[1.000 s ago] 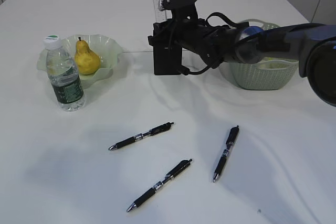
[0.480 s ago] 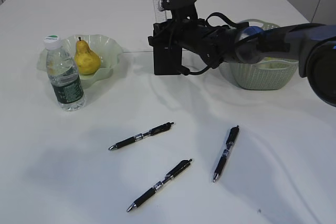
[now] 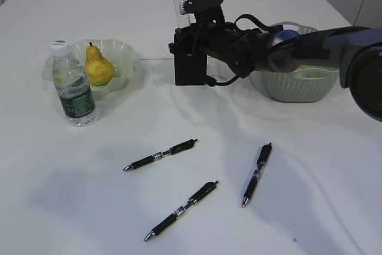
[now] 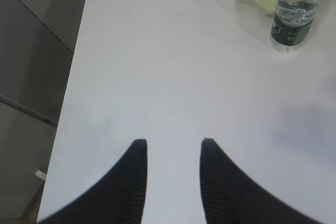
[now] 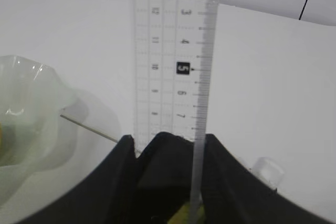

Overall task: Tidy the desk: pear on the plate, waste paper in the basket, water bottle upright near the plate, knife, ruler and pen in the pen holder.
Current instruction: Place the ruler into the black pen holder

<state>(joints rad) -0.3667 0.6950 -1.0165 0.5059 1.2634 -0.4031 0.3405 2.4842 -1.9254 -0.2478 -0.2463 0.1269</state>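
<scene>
Ruler point(image 5: 173, 56) of clear plastic, long and flat, printed with fine lines and small numbers, stands upright with its lower end down in the black pen holder point(image 3: 190, 64), toward the far edge of the tabletop point(image 3: 89, 207) near its middle. In the right wrist view the right gripper point(image 5: 167, 145) has one dark finger on each side of the ruler, but whether they clamp it or merely flank it cannot be told; the ruler's bottom end is hidden behind them. In the exterior view the right arm covers much of the pen holder and only the ruler's top shows above the wrist camera. Behind that arm, toward the right edge, sits the sage-green basket point(image 3: 298, 88), partly hidden, its contents hard to make out. Near the left edge the yellow pear point(image 3: 98, 67) lies in the pale green plate point(image 3: 122, 58), with the water bottle point(image 3: 71, 88) upright just in front of it. Three black pens point(image 3: 160, 155) lie scattered toward the near edge. The left gripper point(image 4: 173, 148) hangs over bare tabletop by its left edge, fingers apart and holding nothing; the plate and pear are cut off at the top of that view.
</scene>
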